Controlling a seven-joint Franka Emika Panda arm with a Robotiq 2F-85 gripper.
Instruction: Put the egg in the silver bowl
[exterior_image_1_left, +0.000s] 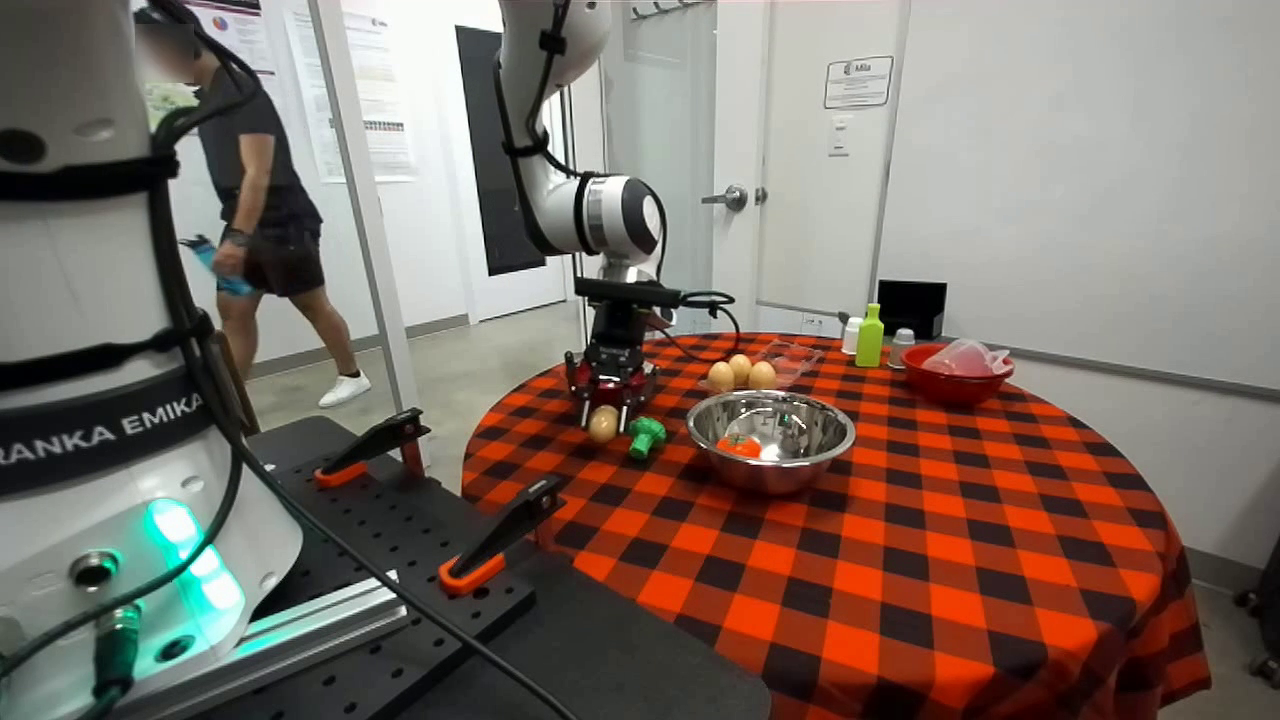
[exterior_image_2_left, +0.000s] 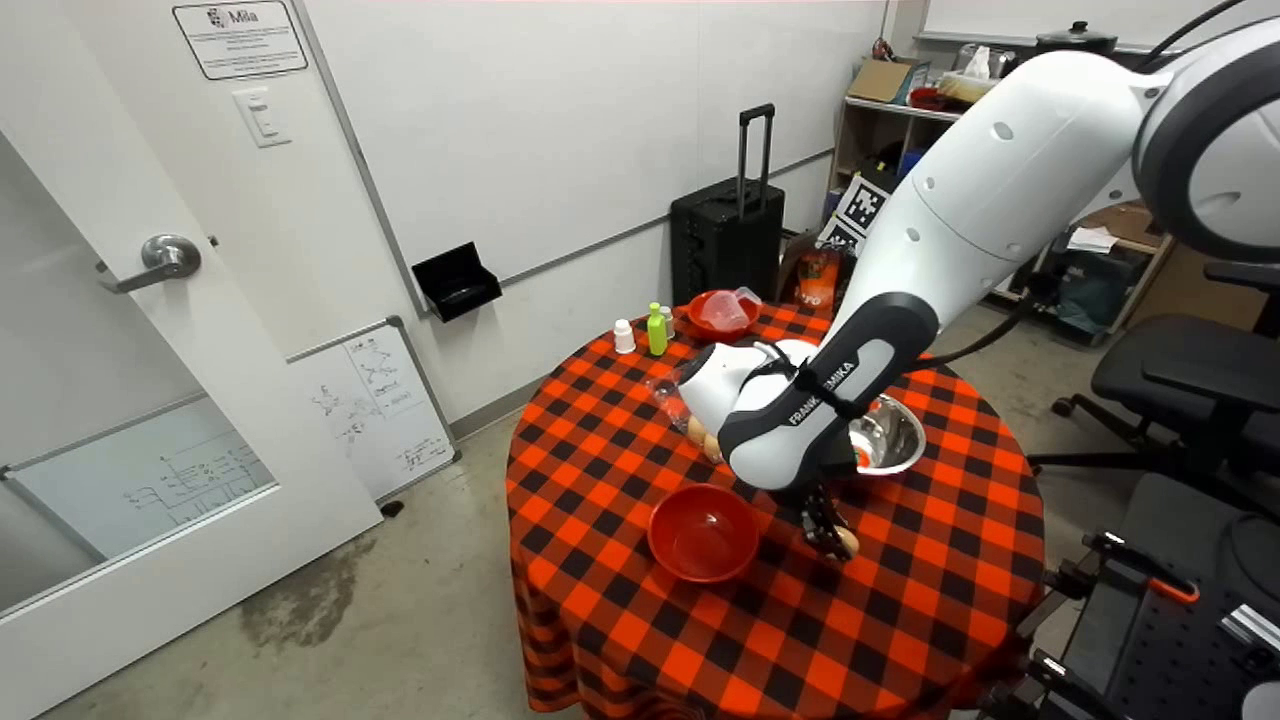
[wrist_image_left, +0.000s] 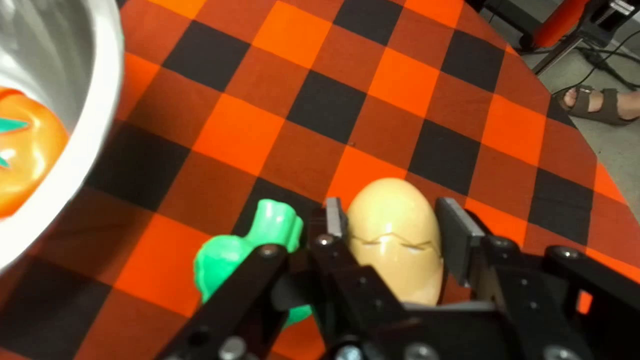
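I judge that I am past the grasp, now at the carry: my fingers (wrist_image_left: 465, 220) are closed on the egg (wrist_image_left: 395, 242), both pads pressing on it. The egg is held above the checked surface, outside the silver bowl (exterior_image_1_left: 775, 478). Next, I think, I need to keep my grip on its smooth sides, carry it high enough not to nudge the green broccoli-like piece (wrist_image_left: 245, 250) just beside one finger, then swing over the metal rim and let go low, next to the orange-red fruit (wrist_image_left: 30, 155) lying inside. Only the wrist view gives me the jagged line across the shell, though it cuts off most of the silver bowl. An exterior view shows me that bowl whole, and three other eggs (exterior_image_1_left: 740, 368) the wrist view lacks. In an exterior view my arm (exterior_image_2_left: 905, 275) covers part of the silver bowl, yet there I see a red bowl (exterior_image_2_left: 704, 545) near my fingers, also missing from the wrist view.
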